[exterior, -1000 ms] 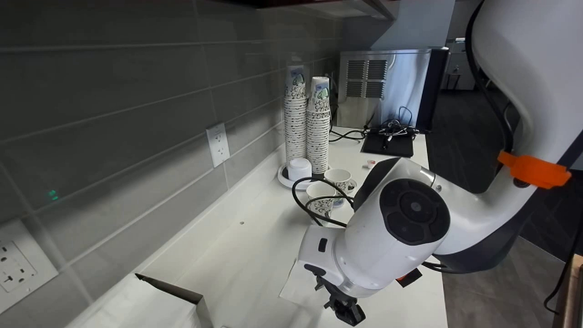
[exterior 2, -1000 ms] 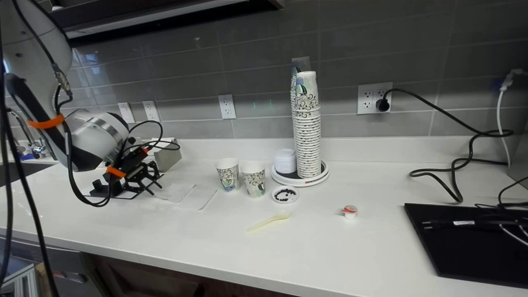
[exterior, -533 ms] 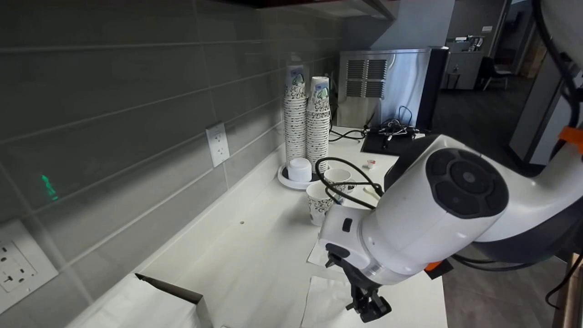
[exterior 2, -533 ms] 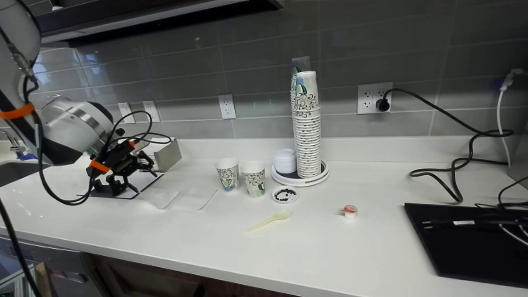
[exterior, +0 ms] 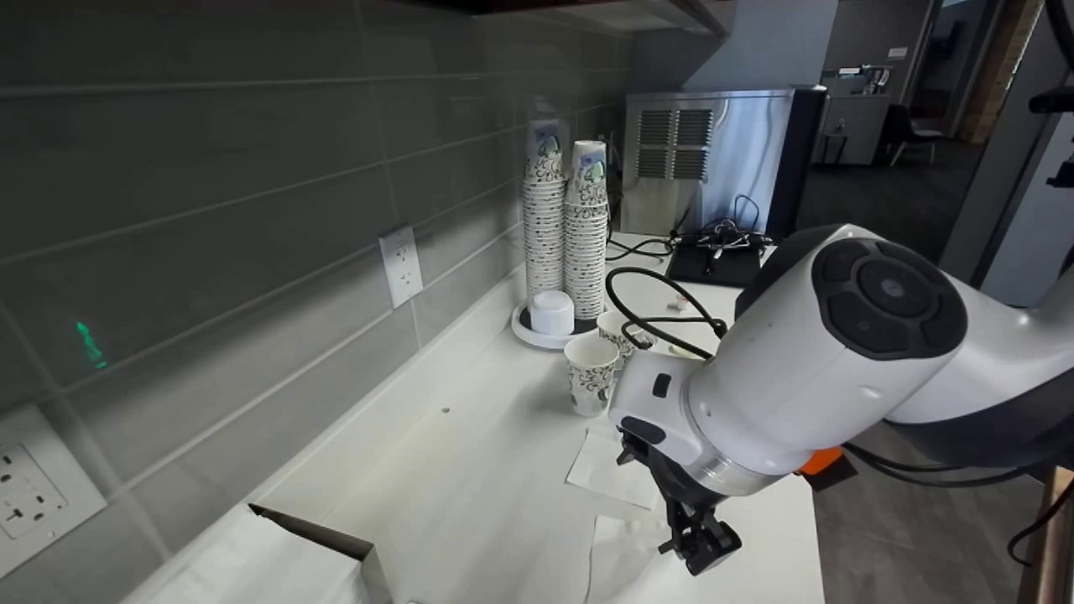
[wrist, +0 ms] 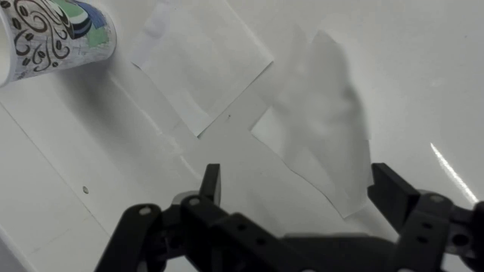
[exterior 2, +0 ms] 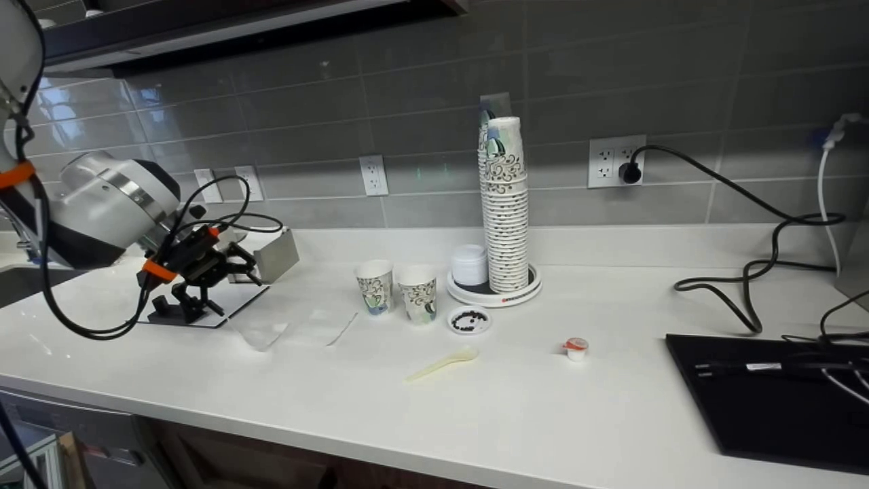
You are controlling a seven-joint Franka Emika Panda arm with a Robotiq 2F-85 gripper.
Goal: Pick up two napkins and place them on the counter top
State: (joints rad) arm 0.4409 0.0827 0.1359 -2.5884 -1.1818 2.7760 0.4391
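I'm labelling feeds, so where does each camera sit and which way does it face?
Wrist view: behind the gripper, facing down at napkins; fingers at bottom.
Exterior view: above the counter, looking along it; arm, gripper at picture right.
Exterior view: counter's front, facing the wall; arm, gripper at picture left.
Both exterior views share cup stacks.

The napkins (wrist: 200, 64) are matt paper, the counter top (exterior 2: 529, 414) smooth and glossy, the tiles (exterior 2: 305, 141) shiny.

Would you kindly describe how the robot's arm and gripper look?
The arm is white with rounded links, a black segmented disc, orange straps and black cables. The gripper is black, with jointed linkages and blocky fingertips.
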